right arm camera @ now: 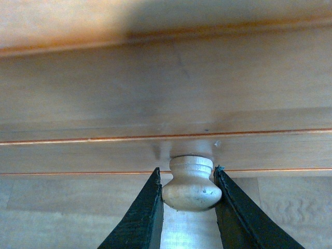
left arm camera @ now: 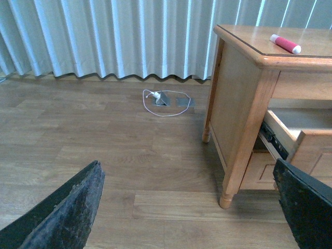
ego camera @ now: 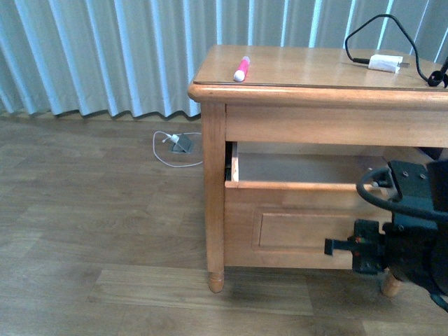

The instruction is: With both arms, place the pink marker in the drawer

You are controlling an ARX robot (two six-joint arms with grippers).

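The pink marker (ego camera: 241, 68) lies on the wooden table top near its left front corner, white end toward the front; the left wrist view shows the marker (left arm camera: 285, 44) too. The drawer (ego camera: 294, 227) under the top is pulled partly out, its pale interior (ego camera: 301, 168) showing. My right arm (ego camera: 409, 231) stands at the drawer front, and my right gripper (right arm camera: 189, 189) is shut on the round wooden drawer knob (right arm camera: 192, 183). My left gripper (left arm camera: 189, 210) hangs open over the floor, left of the table, its fingers (left arm camera: 67, 207) wide apart with nothing between them.
A white charger block (ego camera: 386, 63) with a black cable (ego camera: 381, 28) lies on the table top at the right. On the wood floor by the curtain sits a floor socket (ego camera: 183, 143) with a white cord. The table leg (ego camera: 214, 203) stands at the left front.
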